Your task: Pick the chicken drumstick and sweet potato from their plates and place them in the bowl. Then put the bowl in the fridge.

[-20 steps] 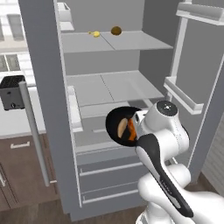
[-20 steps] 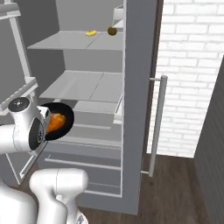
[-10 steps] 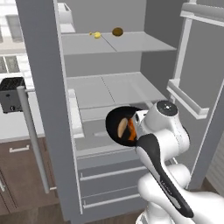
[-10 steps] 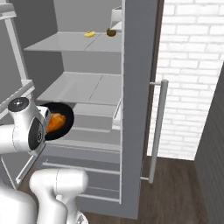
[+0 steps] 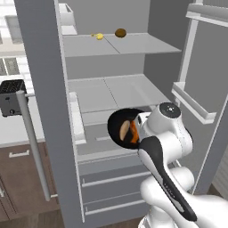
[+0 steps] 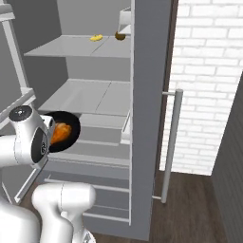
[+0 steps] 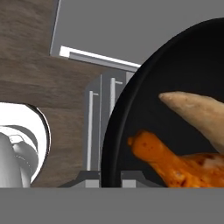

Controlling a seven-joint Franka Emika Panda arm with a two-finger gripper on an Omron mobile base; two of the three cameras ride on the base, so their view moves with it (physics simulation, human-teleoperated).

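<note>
- With drumstick (image 7: 175, 164) and sweet potato (image 7: 199, 113) already in bowl (image 5: 116, 127), loading is done.
- End effector closed on bowl rim.
- Left: set bowl on fridge (image 5: 42, 67) shelf (image 5: 111, 91).

1. Fridge (image 6: 147, 118) open – grey shelves bare but for a small yellow item (image 6: 97, 37) and a brown lump (image 6: 120, 35) on the top shelf
2. Black bowl (image 6: 70, 137) held beside the arm's wrist, before the lower shelf – chicken drumstick (image 6: 60, 132) inside
</note>
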